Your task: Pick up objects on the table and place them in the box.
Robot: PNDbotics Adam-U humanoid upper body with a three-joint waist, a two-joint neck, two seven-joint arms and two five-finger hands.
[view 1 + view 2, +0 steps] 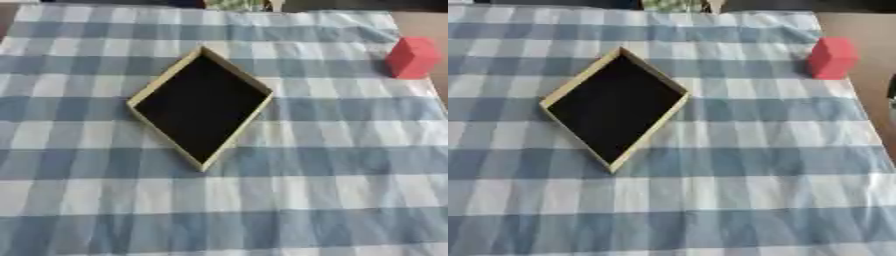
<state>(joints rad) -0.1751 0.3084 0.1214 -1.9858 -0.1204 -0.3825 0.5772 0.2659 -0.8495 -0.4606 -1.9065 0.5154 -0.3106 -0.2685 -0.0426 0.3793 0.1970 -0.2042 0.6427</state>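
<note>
A shallow box [148, 91] with a tan rim and a black inside lies turned like a diamond on the blue and white checked cloth, left of the middle. It holds nothing that I can see. A red block [412, 57] stands near the cloth's far right edge, well apart from the box. Neither of my hands shows in either view.
The checked cloth [306, 200] covers the table from the near edge to the far one. Bare brown table [877, 75] shows beyond the cloth's right edge. A dark shape [892, 95] sits at the right border.
</note>
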